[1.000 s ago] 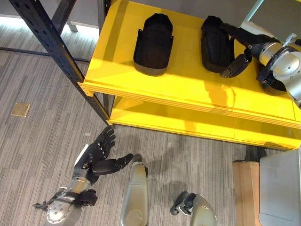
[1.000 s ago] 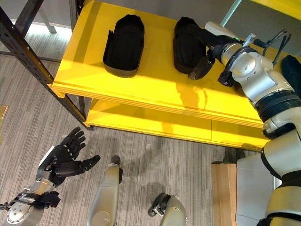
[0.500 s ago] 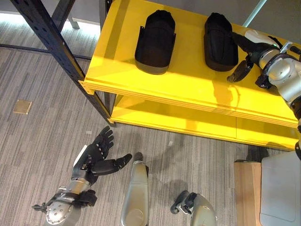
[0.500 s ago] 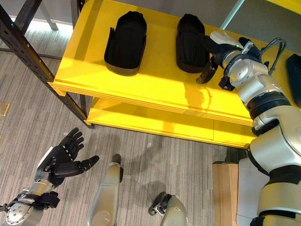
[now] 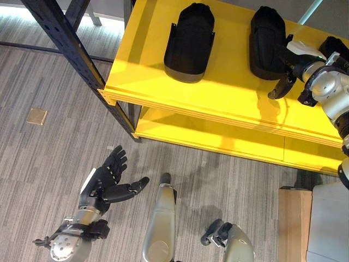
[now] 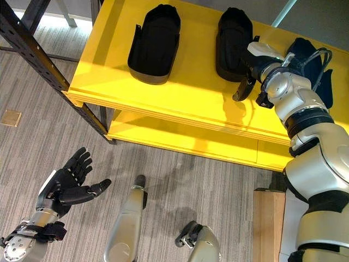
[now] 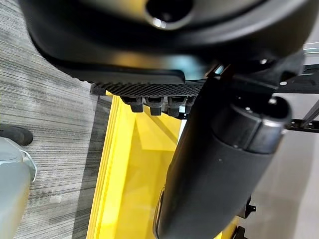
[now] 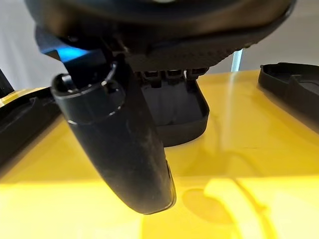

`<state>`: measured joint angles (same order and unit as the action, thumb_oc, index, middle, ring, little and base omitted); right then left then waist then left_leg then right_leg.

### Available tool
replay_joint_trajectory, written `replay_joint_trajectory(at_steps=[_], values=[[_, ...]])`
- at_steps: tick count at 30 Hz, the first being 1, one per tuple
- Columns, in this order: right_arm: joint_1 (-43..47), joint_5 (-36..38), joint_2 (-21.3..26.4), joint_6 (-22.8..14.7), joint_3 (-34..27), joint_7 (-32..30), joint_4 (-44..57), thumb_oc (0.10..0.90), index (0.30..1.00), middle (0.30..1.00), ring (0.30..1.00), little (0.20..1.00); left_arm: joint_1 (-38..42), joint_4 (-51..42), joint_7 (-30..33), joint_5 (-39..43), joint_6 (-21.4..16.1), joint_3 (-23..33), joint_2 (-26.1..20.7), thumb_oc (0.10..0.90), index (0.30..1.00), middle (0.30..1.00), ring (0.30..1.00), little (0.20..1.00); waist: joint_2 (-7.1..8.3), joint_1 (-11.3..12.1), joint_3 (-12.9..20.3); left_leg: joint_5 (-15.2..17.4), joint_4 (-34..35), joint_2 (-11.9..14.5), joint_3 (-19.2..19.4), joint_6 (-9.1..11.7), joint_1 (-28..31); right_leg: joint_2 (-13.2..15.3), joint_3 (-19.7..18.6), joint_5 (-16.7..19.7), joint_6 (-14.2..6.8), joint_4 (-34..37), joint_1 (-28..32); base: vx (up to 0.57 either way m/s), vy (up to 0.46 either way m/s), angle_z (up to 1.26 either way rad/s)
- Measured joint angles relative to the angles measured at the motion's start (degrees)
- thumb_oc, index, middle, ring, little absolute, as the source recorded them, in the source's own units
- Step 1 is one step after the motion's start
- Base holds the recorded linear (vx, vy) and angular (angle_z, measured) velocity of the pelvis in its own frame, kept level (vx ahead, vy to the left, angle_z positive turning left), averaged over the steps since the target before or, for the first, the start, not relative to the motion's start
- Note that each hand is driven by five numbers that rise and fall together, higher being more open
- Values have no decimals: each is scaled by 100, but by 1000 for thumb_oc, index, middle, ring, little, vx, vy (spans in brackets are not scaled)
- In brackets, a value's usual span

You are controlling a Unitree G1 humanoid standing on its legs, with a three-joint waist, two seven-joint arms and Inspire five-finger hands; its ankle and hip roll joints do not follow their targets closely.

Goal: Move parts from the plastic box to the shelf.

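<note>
Two black moulded parts lie on the yellow shelf (image 5: 218,95): one at the left (image 5: 190,41) and one at the right (image 5: 266,38). My right hand (image 5: 288,61) hovers at the near right end of the right part (image 8: 174,107), open, with straight fingers and its thumb (image 8: 119,144) pointing down over the shelf board, holding nothing. A third black part (image 6: 312,61) lies further right, partly hidden behind my right arm. My left hand (image 5: 106,183) hangs high over the floor, open and empty.
A grey plastic box (image 5: 330,224) stands at the lower right beside a wooden board (image 5: 292,224). A black perforated shelf post (image 5: 71,54) slants along the left. A lower yellow shelf (image 5: 218,139) sits beneath. A brass plate (image 5: 37,115) is set in the carpet.
My right hand has come down a little and stays by the right part, open; the part stays on the shelf. The camera has shifted. The left hand is unchanged.
</note>
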<state>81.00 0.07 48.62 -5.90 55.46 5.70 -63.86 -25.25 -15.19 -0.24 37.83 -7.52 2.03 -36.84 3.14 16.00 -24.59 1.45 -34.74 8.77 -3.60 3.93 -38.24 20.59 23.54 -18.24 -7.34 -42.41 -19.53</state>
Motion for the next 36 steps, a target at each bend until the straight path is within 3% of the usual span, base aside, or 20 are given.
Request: replay_joint_trajectory(at_steps=[12,22,36], values=[[-3,1,-94,8,2,38,18,900,1000,1000,1000,1000,23,1,7,0,-1,-1,0,900,1000,1000,1000,1000,0,-6,0,1,-8,14,-17,27,-1,-8,0,1,4,-23,0,0,0,0],[-130,72,-151,26,2,407,114,900,1000,1000,1000,1000,169,1,-5,0,0,-2,-5,900,1000,1000,1000,1000,4,-4,-1,-49,-9,20,-59,1,-5,-53,30,6,11,-34,18,-3,-1,0],[-255,484,-174,163,0,702,149,900,1000,1000,1000,1000,193,1,-30,-1,0,0,-20,900,1000,1000,1000,1000,100,-15,-50,-53,-17,29,-83,31,-5,-52,33,22,29,-36,27,0,0,0]])
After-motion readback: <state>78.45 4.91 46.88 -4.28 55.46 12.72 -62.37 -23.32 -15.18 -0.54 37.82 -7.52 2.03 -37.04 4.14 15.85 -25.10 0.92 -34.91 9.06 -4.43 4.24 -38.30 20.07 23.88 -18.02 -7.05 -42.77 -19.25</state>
